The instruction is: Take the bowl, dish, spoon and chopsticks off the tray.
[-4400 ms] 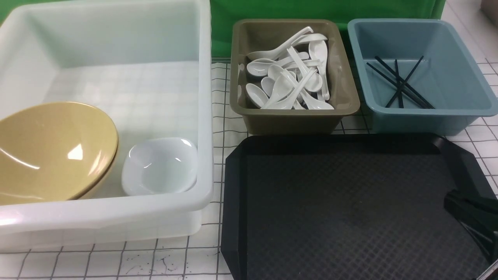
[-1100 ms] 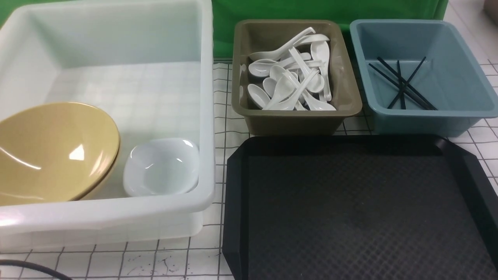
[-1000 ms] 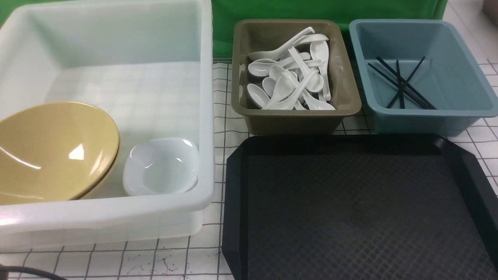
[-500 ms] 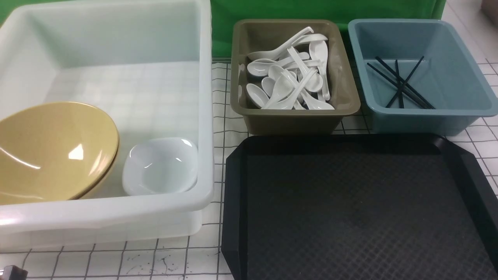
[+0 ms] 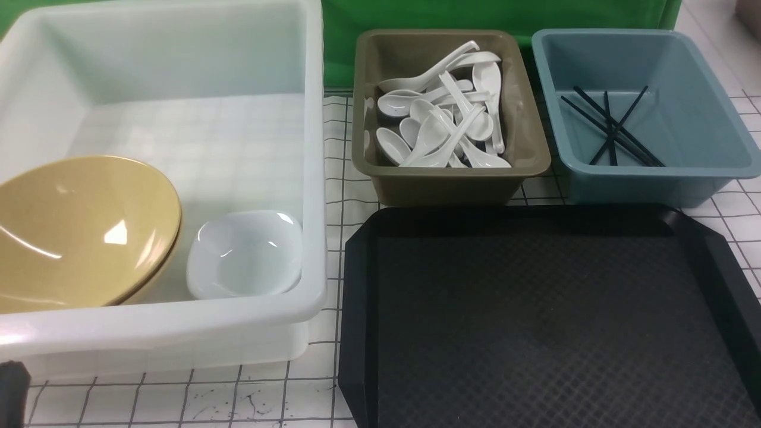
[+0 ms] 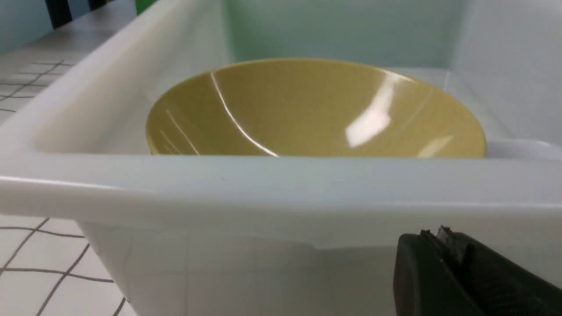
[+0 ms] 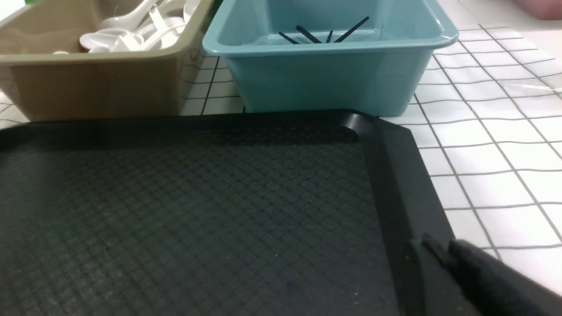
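Observation:
The black tray (image 5: 357, 285) (image 7: 395, 175) has nothing on it. The mustard-yellow bowl (image 5: 83, 232) (image 6: 316, 109) leans inside the white tub, and the small white dish (image 5: 244, 255) sits beside it. White spoons (image 5: 440, 119) (image 7: 127, 37) are heaped in the olive bin. Black chopsticks (image 5: 612, 128) (image 7: 325, 35) lie crossed in the blue bin. My left gripper (image 6: 434, 229) is shut and empty, low outside the tub's near wall. My right gripper (image 7: 438, 239) hovers over the tray's right rim with nothing in it. Its blurred tips are close together.
The white tub (image 5: 315, 178) (image 6: 281, 184) fills the left side. The olive bin (image 5: 452, 181) and the blue bin (image 5: 642, 184) stand behind the tray. A dark part of my left arm (image 5: 12, 392) shows at the bottom left corner. A green backdrop closes the far side.
The right gripper has dropped out of the front view's lower right. A dark cable at the bottom left has given way to a dark arm part lowered there. The dishes have not moved.

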Motion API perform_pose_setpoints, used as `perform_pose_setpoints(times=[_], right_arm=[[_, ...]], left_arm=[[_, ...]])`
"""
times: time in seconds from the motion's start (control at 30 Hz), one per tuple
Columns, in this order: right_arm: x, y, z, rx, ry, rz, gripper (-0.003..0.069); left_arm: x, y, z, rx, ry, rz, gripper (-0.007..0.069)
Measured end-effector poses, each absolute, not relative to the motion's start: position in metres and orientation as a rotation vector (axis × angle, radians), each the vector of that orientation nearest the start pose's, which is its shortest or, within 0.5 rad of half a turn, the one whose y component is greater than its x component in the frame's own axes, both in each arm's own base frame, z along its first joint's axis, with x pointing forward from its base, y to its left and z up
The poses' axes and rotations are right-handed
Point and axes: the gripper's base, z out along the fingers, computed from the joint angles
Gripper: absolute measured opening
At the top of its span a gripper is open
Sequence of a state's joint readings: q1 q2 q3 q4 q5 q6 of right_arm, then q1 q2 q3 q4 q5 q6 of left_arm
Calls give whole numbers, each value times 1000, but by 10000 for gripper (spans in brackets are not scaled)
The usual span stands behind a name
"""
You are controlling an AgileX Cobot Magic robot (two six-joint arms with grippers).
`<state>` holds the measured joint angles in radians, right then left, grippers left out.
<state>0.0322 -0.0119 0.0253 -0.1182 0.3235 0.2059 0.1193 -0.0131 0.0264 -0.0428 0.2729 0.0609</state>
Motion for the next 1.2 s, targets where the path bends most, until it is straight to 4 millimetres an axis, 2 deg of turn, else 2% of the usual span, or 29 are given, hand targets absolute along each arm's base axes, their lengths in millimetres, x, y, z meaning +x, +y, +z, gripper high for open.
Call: perform_pose_setpoints(times=[0.5,1.2], right_arm=[[54,-2,176,83,1817,55,124],[54,-2,176,83,1817,55,137]], left_arm=[[53,-2,175,-6,1828,-50,-6],[54,0,176,-21,1826,-35,-6]])
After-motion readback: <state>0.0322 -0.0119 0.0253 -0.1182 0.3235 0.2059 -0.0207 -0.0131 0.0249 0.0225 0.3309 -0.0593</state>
